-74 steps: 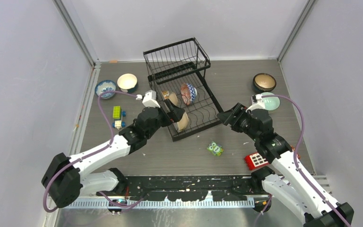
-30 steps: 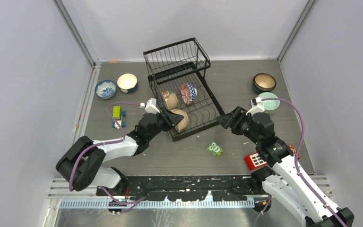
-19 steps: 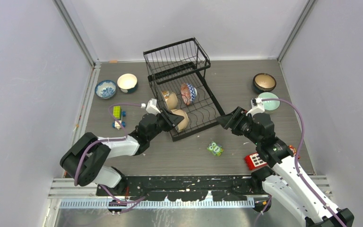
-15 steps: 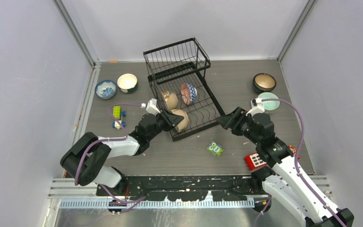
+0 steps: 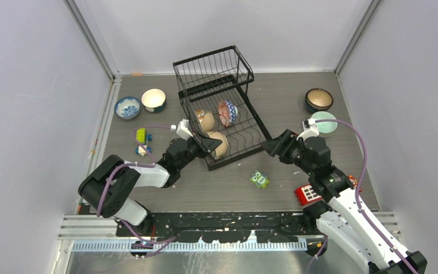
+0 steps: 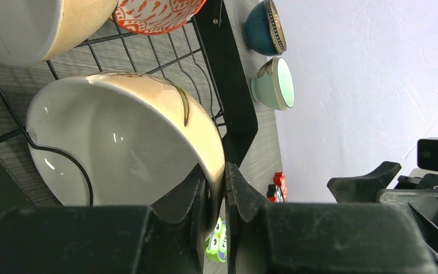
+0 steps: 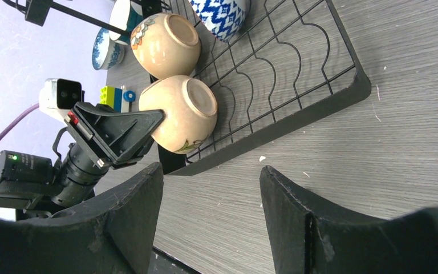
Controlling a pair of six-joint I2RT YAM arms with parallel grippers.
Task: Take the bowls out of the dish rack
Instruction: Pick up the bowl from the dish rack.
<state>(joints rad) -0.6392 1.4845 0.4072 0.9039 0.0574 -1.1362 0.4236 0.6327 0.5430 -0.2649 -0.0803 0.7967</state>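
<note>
The black wire dish rack (image 5: 235, 157) stands mid-table with three bowls on edge in its lower tray. My left gripper (image 5: 210, 144) is shut on the rim of the nearest cream bowl (image 5: 220, 144), one finger inside and one outside (image 6: 215, 174). The wall of the cream bowl (image 6: 125, 137) takes up the left and middle part of the left wrist view. Behind it are a second cream bowl (image 5: 206, 120) and a red and blue patterned bowl (image 5: 227, 112). My right gripper (image 5: 272, 145) hovers open by the rack's right corner, empty (image 7: 211, 171), facing the cream bowl (image 7: 185, 114).
Two bowls sit on the table at back left (image 5: 128, 107) (image 5: 153, 99). A dark brown bowl (image 5: 319, 99) and a mint bowl (image 5: 324, 123) sit at back right. Toys lie about: a green owl (image 5: 258, 179), a red block (image 5: 308, 194), small bricks (image 5: 141, 135).
My left jaws have closed onto the cream bowl's rim, and the left arm's elbow has drawn in towards the rack. The right arm and the bowls have not moved.
</note>
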